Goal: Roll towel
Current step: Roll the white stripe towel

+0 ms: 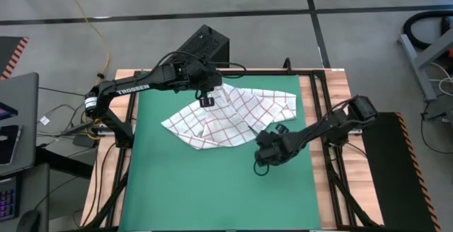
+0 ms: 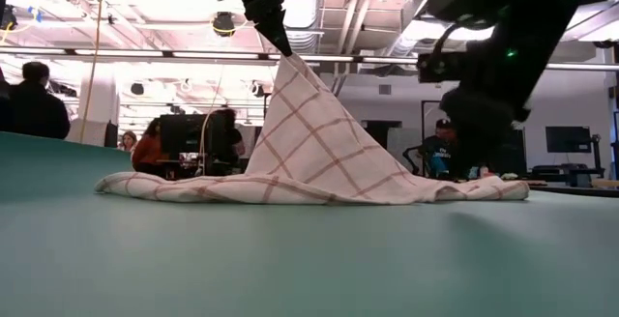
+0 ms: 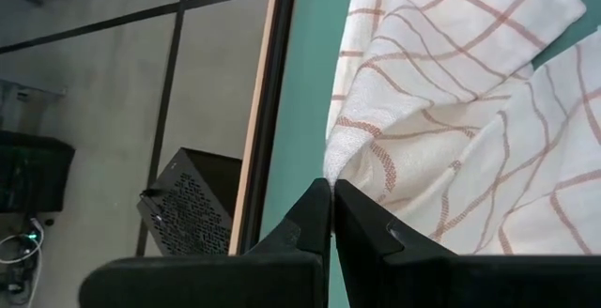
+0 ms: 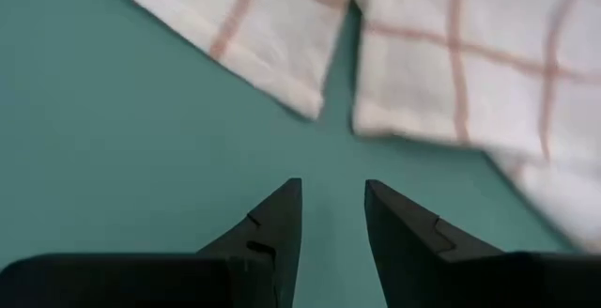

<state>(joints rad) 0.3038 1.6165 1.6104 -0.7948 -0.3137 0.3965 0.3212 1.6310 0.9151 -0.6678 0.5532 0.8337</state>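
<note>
A green mat (image 1: 219, 189) is spread over most of the wooden table (image 1: 106, 189), whose bare edges are seen along both sides; the towel (image 1: 233, 115) is laid crumpled on the far half of the mat, its white cloth crossed by red grid lines, and it is spread from the mat's left part toward the far right corner. One part of the towel is lifted off the mat into a peak, seen as a tent shape in the low view (image 2: 309, 133); the rest is left flat and rumpled on the mat. A black perforated box (image 1: 205, 44) is seen on the floor beyond the table's far edge; in the low view, people (image 2: 39, 104) are seen in the room behind.

The left gripper (image 1: 207, 99) is held above the towel's far-left part; its jaws are pinched tight on the raised peak of cloth, as shown in the left wrist view (image 3: 331, 188). The right gripper (image 1: 263, 158) is held low over bare mat just beside the towel's near-right edge; its fingers (image 4: 282, 219) are parted by a narrow gap, nothing is gripped between them, and they are pointed at the towel's edge (image 4: 413, 125).
</note>
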